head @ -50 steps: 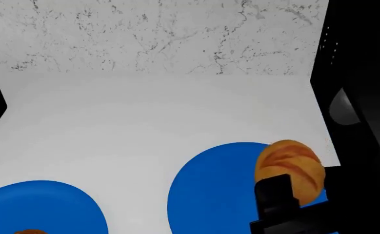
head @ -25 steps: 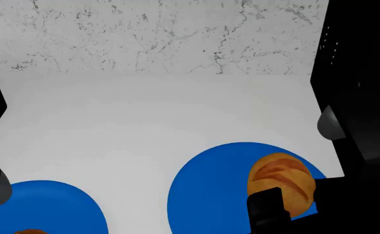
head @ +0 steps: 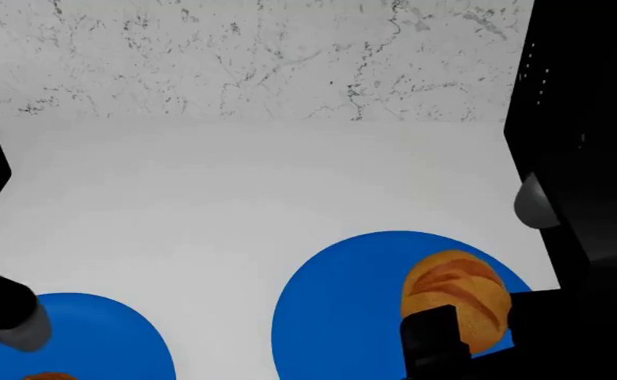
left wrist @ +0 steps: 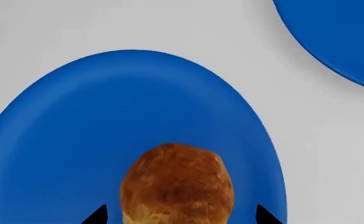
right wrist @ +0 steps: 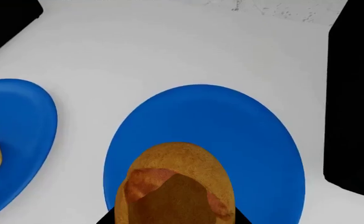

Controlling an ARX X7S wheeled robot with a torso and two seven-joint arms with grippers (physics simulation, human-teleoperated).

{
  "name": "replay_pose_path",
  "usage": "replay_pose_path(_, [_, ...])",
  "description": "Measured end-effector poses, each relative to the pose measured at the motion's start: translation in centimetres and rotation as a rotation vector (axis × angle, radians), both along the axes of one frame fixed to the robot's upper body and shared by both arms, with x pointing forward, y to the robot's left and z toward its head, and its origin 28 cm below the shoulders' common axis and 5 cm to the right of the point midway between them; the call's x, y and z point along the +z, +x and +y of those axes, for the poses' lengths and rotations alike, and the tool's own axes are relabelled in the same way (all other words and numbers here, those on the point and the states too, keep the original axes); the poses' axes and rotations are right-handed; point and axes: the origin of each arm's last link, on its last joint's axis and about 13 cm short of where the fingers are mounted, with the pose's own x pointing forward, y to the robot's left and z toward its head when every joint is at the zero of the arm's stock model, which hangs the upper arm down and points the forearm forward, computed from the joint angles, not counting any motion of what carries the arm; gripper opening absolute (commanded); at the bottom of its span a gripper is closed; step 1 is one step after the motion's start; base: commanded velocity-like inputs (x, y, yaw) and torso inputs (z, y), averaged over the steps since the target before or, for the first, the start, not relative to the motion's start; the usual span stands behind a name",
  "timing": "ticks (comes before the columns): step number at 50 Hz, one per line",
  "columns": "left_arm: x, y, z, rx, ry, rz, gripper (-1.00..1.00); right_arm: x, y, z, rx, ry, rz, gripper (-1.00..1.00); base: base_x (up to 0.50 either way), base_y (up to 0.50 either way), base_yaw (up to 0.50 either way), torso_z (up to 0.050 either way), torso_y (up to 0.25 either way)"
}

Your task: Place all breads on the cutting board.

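The larger oval loaf (right wrist: 175,186) hangs low over the right blue plate (right wrist: 250,135), and my right gripper (right wrist: 175,220) is shut on it, black fingers pressed to both its sides. In the head view the loaf (head: 454,297) sits just above that gripper (head: 435,342). The smaller round roll (left wrist: 176,184) rests on the left blue plate (left wrist: 107,116). My left gripper (left wrist: 180,217) is open, its fingertips (left wrist: 97,215) standing either side of the roll with a gap on each side. The cutting board is out of view.
The white counter (head: 234,198) runs back to a marbled wall (head: 245,55). A tall black body (head: 583,142) borders the counter on the right. My left arm (head: 1,313) reaches in over the left plate (head: 97,332).
The right gripper has drawn back toward me with the loaf in it, then held still. My left arm has come into the head view from the left, over the left plate.
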Motion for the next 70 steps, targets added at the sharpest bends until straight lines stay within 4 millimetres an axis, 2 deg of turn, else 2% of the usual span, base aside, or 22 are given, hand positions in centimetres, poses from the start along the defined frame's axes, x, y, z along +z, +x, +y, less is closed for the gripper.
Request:
replay_pose_path(17, [-1.2, 0.4, -0.3, -0.005, 0.003, 0.023, 1.00, -0.3, -0.2, -0.2, -0.008, 0.011, -0.003, -1.00, 0.00, 0.00, 0.00, 0.000, 0.000])
replay_pose_path(18, [-1.3, 0.4, -0.3, -0.005, 0.003, 0.024, -1.00, -0.3, -0.2, -0.2, -0.008, 0.012, -0.003, -1.00, 0.00, 0.00, 0.00, 0.000, 0.000])
replay_pose_path(29, [-1.1, 0.3, -0.5, -0.020, 0.005, 0.005, -1.00, -0.1, -0.3, -0.3, -0.004, 0.018, -0.021, -1.00, 0.00, 0.00, 0.00, 0.000, 0.000])
replay_pose_path(35, [-0.3, 0.0, -0.6, -0.024, -0.017, -0.032, -1.00, 0.3, -0.5, -0.3, -0.003, 0.026, -0.050, -1.00, 0.00, 0.00, 0.00, 0.000, 0.000])
replay_pose_path(52, [4.9, -2.2, -0.1, 0.020, -0.152, -0.339, -1.00, 1.2, -1.8, -0.3, -0.066, 0.078, -0.192, -1.00, 0.00, 0.00, 0.00, 0.000, 0.000])
replay_pose_path(70, [6.1, -4.5, 1.4, 0.077, -0.289, -0.564, -1.00, 2.3, -4.0, -0.1, -0.142, 0.067, -0.390, -1.00, 0.00, 0.00, 0.00, 0.000, 0.000])
